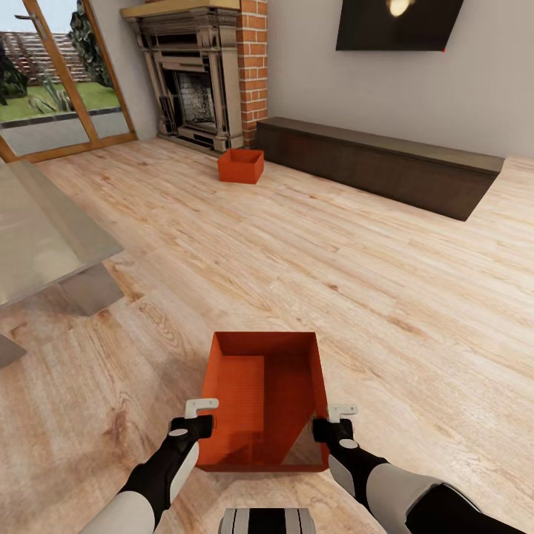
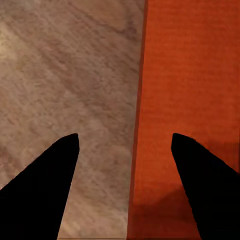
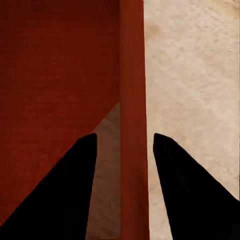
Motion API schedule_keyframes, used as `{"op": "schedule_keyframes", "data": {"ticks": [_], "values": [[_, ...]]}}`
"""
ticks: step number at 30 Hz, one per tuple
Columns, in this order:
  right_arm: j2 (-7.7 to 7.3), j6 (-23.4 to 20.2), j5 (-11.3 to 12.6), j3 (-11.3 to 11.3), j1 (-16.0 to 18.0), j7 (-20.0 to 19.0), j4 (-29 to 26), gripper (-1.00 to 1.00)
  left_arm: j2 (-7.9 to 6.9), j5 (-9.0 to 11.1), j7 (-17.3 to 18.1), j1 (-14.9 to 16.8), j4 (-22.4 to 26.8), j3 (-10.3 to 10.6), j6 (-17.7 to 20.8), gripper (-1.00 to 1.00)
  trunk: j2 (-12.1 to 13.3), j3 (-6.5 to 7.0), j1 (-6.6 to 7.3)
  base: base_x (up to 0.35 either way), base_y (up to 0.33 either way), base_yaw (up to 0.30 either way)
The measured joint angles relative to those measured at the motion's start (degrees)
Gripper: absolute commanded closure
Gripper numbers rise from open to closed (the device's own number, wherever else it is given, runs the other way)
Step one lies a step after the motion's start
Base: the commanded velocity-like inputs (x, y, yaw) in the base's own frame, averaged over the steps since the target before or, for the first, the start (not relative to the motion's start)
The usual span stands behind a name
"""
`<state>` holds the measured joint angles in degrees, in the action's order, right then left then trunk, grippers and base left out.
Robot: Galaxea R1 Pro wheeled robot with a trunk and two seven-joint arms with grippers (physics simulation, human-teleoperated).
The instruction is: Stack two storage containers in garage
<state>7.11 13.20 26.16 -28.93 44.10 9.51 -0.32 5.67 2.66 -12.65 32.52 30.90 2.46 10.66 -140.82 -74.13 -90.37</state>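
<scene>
One orange-red storage container [image 1: 263, 400] sits on the living room's light wood-plank floor just in front of me, open top up. My left gripper [image 1: 201, 406] is at its left wall; in the left wrist view its open fingers [image 2: 47, 185] straddle the wall's edge [image 2: 137, 150]. At the opposite wall is my right gripper [image 1: 342, 410], and the right wrist view shows that wall [image 3: 133, 100] between its fingers [image 3: 185, 190], with a gap on one side. The other storage container [image 1: 241, 165] stands far ahead by the brick fireplace [image 1: 200, 74].
A long low dark bench [image 1: 378, 163] runs along the back wall under a black screen [image 1: 397, 26]. A glass-topped table [image 1: 44, 237] stands at the left. A glazed door [image 1: 52, 81] opens to a garden at the far left.
</scene>
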Motion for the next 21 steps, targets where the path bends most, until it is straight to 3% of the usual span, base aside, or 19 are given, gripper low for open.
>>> {"op": "schedule_keyframes", "data": {"ticks": [4, 21], "values": [[0.03, 0.5, -0.8, -1.0, 0.0, -0.3, -0.1, 1.00, 0.06, 1.0, 0.3, 0.0, -0.1, 0.2, -0.1, 1.00, 0.0, 0.00, 0.00, 0.000, 0.000, 0.000], [0.01, 0.8, -0.7, -0.7, 0.0, -0.2, -0.1, 1.00, 0.26, 1.0, 0.3, 0.0, 0.4, 0.1, 0.0, 1.00, 0.0, 0.00, 0.00, 0.000, 0.000, 0.000]]}}
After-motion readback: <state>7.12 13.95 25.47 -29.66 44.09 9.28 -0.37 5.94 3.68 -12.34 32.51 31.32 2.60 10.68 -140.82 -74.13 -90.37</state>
